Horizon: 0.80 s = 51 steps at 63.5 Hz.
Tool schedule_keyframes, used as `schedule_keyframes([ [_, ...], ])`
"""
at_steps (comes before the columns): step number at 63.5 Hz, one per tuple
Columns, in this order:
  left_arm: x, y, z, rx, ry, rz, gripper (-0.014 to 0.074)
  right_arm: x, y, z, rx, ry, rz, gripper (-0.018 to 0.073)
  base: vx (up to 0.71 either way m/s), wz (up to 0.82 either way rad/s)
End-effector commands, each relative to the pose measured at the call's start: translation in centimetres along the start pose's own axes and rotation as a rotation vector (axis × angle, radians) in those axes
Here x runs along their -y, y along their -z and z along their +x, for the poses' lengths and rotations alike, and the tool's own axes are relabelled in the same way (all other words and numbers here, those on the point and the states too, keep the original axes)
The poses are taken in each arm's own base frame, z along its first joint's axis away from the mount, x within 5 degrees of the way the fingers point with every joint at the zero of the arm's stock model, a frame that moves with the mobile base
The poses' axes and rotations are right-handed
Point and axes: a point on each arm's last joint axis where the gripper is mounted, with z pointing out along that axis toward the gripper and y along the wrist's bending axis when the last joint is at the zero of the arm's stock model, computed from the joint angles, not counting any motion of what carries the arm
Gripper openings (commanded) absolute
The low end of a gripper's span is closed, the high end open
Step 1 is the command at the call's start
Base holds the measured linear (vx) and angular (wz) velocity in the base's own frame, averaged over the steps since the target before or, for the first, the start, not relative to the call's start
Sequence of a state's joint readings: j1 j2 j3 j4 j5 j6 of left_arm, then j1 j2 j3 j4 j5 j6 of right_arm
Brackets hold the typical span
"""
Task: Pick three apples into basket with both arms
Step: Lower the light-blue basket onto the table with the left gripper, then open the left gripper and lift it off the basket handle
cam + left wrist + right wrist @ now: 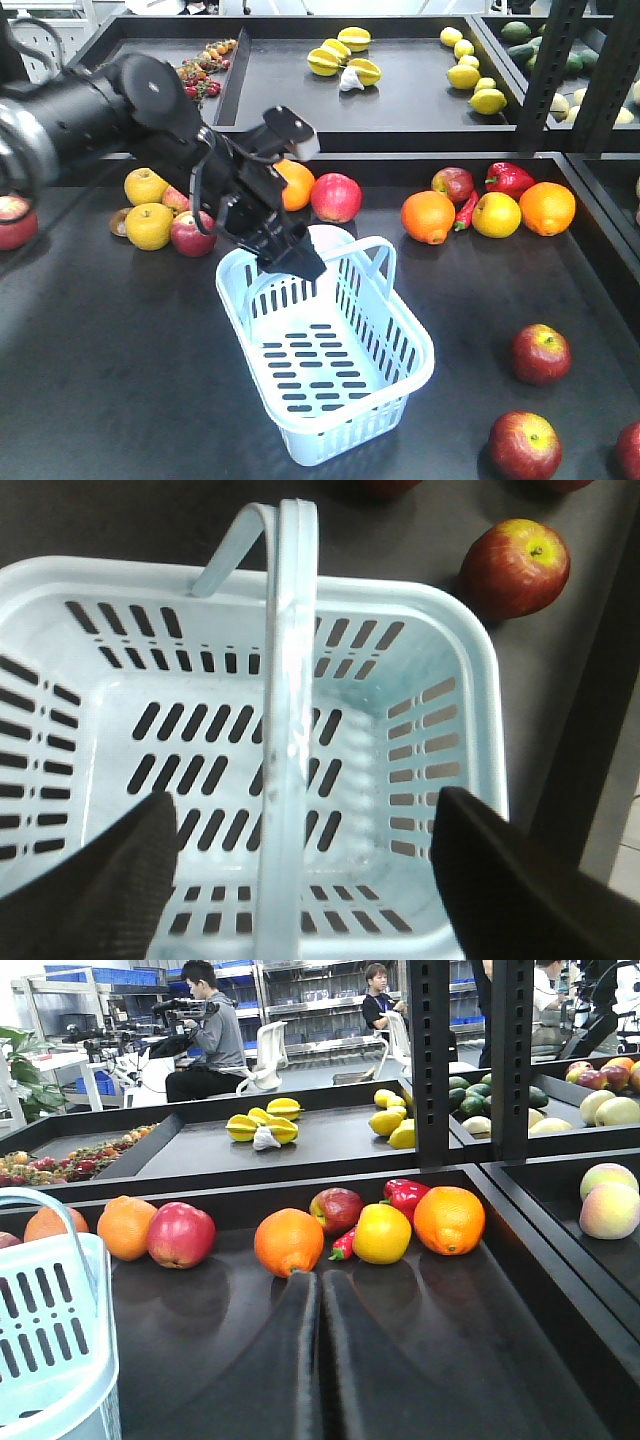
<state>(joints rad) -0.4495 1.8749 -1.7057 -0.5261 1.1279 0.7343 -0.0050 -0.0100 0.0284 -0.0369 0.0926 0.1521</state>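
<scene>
The pale blue basket (418, 345) stands empty in the middle of the black table. My left gripper (295, 262) hangs open over its far left rim. In the left wrist view the gripper (300, 880) has its fingers (130, 870) spread wide over the basket (478, 670), with a hoop handle (290, 680) running between them. Three dark red apples lie at the front right: one (541, 353), a second (524, 445) and a third (630, 450) cut by the frame edge. One apple (515, 565) shows beside the basket. My right gripper (320, 1295) is shut and empty, low over the table.
Along the back edge lie more red apples (336, 197) (453, 183), oranges (428, 216), yellow fruit (497, 214) and a red pepper (508, 178). A fruit cluster (150, 225) sits at back left. Black shelf posts (430, 1060) and raised trays stand behind.
</scene>
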Motion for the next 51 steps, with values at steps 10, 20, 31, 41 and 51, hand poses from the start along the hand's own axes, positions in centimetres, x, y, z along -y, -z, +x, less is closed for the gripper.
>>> schedule_keyframes([
  [10, 4.6, 8.7, -0.9, 0.101, 0.023, -0.066, 0.0413, -0.1, 0.1, -0.5, 0.076, 0.011, -0.006, -0.0005, 0.0, 0.0],
  [20, 7.3, 13.0, -0.2, 0.152, 0.011, -0.103, 0.0195, -0.1, 0.1, -0.5, 0.076, 0.011, -0.006, -0.0005, 0.0, 0.0],
  [31, 10.7, 18.1, 0.8, 0.267, -0.035, -0.156, -0.0008, -0.1, 0.1, -0.5, 0.076, 0.011, -0.006, -0.0005, 0.0, 0.0],
  [41, 13.9, 21.9, 2.6, 0.375, -0.065, -0.192, -0.0008, -0.1, 0.1, -0.5, 0.076, 0.011, -0.006, -0.0005, 0.0, 0.0],
  [51, 15.6, 22.0, 6.4, 0.475, -0.043, -0.251, -0.0008, -0.1, 0.1, -0.5, 0.076, 0.011, -0.006, -0.0005, 0.0, 0.0],
])
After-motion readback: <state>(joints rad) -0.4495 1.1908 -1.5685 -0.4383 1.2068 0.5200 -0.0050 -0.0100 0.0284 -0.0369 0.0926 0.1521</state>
